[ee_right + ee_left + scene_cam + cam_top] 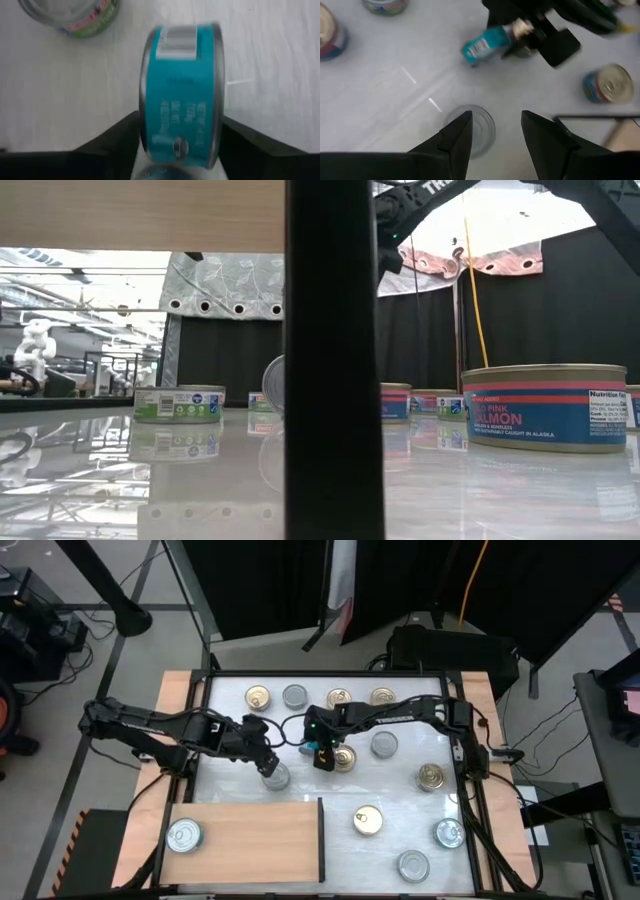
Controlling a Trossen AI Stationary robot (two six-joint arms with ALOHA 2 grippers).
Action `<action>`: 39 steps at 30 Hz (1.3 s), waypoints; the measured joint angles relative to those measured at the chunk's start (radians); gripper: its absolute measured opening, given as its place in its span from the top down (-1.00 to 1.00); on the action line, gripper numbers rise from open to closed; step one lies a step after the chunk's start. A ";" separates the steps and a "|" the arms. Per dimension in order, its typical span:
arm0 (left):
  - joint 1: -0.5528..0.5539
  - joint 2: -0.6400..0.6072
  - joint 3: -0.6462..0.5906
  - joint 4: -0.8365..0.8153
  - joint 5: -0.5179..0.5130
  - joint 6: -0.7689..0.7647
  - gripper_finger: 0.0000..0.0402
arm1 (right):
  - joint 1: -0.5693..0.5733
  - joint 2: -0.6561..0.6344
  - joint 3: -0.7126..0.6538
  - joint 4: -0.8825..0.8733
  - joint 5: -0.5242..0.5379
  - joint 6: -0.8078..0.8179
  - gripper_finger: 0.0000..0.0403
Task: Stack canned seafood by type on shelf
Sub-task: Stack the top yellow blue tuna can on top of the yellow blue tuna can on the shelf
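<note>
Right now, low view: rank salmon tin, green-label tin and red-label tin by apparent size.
1. Salmon tin, nearest the camera, so real size is unsure.
2. Tie: green-label tin and red-label tin look equally tall; the post half hides the red one.

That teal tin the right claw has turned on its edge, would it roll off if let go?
Probably. The teal tin stands on its round rim between the right gripper's fingers, so it may roll or flop flat. The glossy white table looks slick. The tin seems rigid, unlikely to dent.
</note>
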 joint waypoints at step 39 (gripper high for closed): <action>0.050 -0.098 0.007 0.612 0.136 0.581 -0.67 | 0.099 -0.533 0.000 0.167 -0.283 0.310 0.36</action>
